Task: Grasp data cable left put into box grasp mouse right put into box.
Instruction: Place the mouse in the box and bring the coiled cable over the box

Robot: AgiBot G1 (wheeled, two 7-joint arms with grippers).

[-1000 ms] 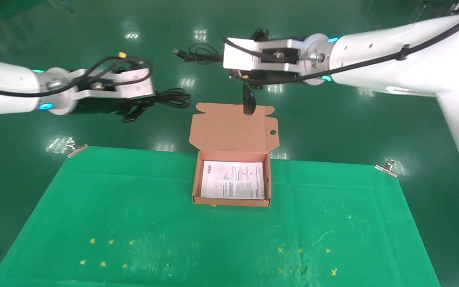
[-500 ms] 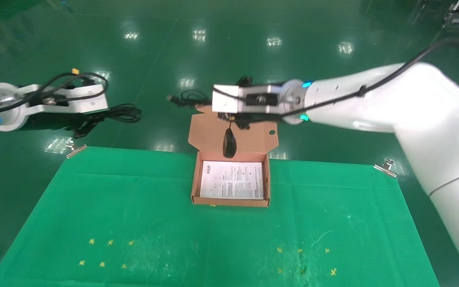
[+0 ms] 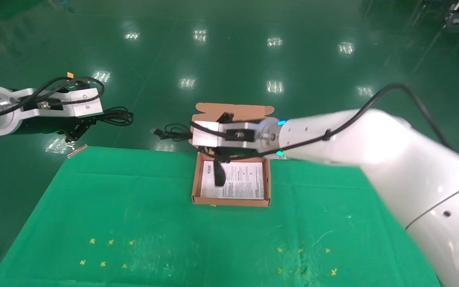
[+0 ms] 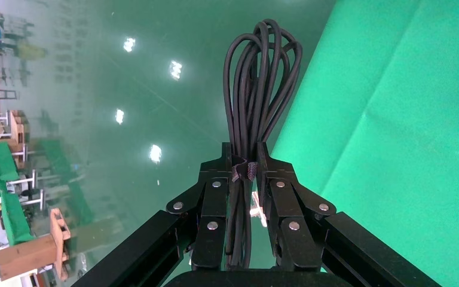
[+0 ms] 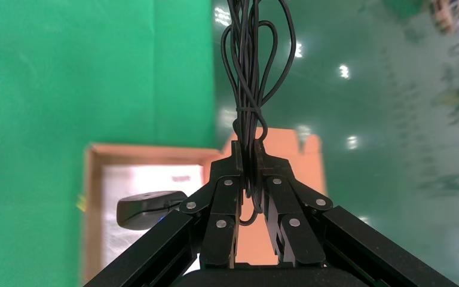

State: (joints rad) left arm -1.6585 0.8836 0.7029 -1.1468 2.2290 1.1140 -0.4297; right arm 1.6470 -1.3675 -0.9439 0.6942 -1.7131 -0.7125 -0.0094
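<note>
Nearest in the head view, the green-covered worktop (image 3: 134, 223) carries small yellow cross marks in two groups, six at lower left and several more at lower right. At frame centre sits one box (image 3: 196, 181), its lid flap standing up behind; the white leaflet (image 3: 245, 181) lining it bears printed lines too small to read.

Over the box's far edge hangs the right pincer (image 3: 218, 153), clenched on the mouse's cord, whose looped bundle (image 3: 173, 131) sticks out to the left past the box. The one mouse (image 3: 218, 173) dangles below it, over the left part of the leaflet; whether it touches the paper cannot be told. In the right wrist view the pincer (image 5: 248, 161) pinches the cord, and the mouse (image 5: 146, 209) shows beside the fingers above the box.

Farther back at upper left, beyond the worktop's corner clip (image 3: 76, 149), the left pincer (image 3: 79, 128) is clamped on the one data cable (image 3: 114, 116), held off the worktop over the floor. The left wrist view shows the pincer (image 4: 246, 164) gripping the cable bundle (image 4: 263, 78).
</note>
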